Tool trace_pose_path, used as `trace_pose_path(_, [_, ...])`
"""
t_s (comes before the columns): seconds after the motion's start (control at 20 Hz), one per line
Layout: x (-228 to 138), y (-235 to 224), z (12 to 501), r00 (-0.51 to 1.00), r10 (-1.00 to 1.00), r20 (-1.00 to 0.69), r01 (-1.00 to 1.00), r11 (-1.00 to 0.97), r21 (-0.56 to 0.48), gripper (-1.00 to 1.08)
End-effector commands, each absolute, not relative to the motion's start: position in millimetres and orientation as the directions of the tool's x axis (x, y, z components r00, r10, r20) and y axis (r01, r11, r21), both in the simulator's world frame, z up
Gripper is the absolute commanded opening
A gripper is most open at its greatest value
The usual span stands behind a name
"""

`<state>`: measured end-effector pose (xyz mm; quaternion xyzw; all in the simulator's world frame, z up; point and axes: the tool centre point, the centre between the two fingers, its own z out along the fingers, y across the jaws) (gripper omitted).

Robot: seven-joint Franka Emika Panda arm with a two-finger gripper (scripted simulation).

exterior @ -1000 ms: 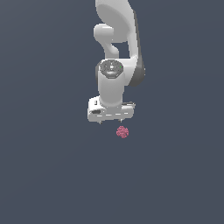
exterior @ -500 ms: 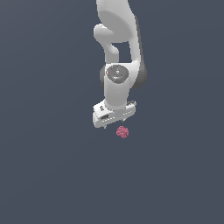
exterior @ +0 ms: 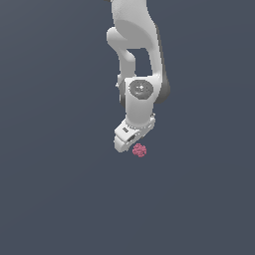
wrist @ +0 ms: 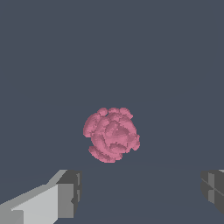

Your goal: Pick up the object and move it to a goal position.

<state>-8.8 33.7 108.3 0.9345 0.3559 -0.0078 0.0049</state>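
The object is a tiny pinkish-red, bumpy, raspberry-like lump (exterior: 139, 150) lying on the dark grey floor. In the exterior view the white gripper (exterior: 130, 144) hangs just above it and slightly to the exterior view's left, its fingers hidden behind the hand. In the wrist view the lump (wrist: 112, 134) sits ahead of the gripper (wrist: 142, 194), in line with the gap between the wide-apart fingertips (wrist: 70, 192). The gripper is open and empty, not touching the lump.
The plain dark grey floor (exterior: 60, 199) fills both views. The white arm (exterior: 137, 45) rises from the hand to the top edge of the exterior view. No other objects show.
The hand has lowered toward the lump and turned about its axis, so its body now slants. The lump has not moved.
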Motion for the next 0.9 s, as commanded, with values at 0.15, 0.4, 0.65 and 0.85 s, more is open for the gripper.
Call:
trace_pose_path(0.15, [-10, 45, 100, 0.634, 0.773, -0.010, 0.774, -0.634, 0.001, 1.00])
trace_pose_path(0.4, [-11, 53, 95, 0.557, 0.831, -0.005, 0.831, -0.557, 0.000, 1.00])
trace_pose_path(0.65, [-12, 57, 92, 0.511, 0.860, -0.001, 0.860, -0.511, 0.000, 1.00])
trace_pose_path(0.85, [-12, 58, 91, 0.499, 0.866, 0.000, 0.866, -0.499, 0.000, 1.00])
